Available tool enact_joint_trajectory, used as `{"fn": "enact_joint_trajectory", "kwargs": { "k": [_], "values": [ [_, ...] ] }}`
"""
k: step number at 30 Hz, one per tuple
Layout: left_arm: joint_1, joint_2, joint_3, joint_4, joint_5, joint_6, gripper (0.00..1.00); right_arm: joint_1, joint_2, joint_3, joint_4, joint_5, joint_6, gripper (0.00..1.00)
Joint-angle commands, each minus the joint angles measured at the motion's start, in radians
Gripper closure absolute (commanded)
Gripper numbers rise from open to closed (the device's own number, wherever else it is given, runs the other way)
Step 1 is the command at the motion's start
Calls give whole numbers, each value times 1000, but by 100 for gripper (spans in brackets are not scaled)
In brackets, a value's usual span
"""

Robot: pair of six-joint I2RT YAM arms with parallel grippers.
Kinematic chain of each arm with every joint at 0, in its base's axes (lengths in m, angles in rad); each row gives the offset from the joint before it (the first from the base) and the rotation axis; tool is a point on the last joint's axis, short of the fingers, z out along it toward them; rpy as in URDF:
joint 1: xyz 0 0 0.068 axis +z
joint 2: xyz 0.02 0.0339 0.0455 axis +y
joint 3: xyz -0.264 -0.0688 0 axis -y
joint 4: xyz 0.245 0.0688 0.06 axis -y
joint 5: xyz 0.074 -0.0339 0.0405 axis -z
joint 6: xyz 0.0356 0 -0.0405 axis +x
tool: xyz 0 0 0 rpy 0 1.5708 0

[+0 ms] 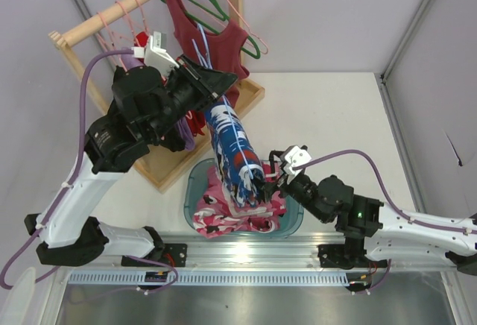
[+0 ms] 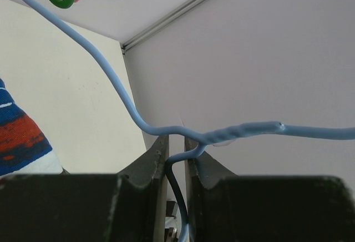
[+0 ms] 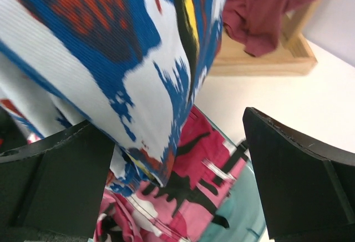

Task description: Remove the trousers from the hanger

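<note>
Centre frame: my left gripper [image 2: 176, 143] pinches the thin light-blue wire hanger [image 2: 113, 75].
Ribbed blue, white and red trousers [image 1: 223, 137] hang inside my right gripper [image 3: 177, 183], its fingers wide apart.

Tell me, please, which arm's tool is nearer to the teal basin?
Right. The right tool is open over the basin, at the trousers' lower end; the left tool is up by the rack, away from the basin, shut on the hanger.

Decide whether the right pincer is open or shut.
Open: right pincer fingers stand wide apart, with the trousers unclamped between them.
</note>
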Motion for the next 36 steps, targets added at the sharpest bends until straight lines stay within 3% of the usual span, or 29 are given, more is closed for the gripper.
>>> {"fn": "enact_joint_trajectory", "kwargs": {
  "k": [1, 3, 18, 21, 27, 33, 36],
  "values": [
    [7, -41, 10, 144, 17, -32, 100, 3, -17, 43, 120, -93, -5, 1],
    [9, -43, 5, 147, 14, -32, 100, 7, -14, 42, 145, -133, -5, 1],
    [7, -59, -28, 158, 12, -43, 100, 9, 110, 80, 346, 125, -80, 4],
    [7, -66, -42, 162, 19, -49, 100, 8, 142, 86, 386, 162, -71, 9],
    [7, -79, -38, 162, 15, -45, 100, -2, 194, 94, 377, 200, -124, 53],
    [7, -95, -67, 164, 23, -63, 100, -29, 165, 81, 426, 90, -95, 65],
    [9, -101, -88, 165, 31, -74, 100, -32, 119, 43, 508, 21, -109, 60]
  ]
}}
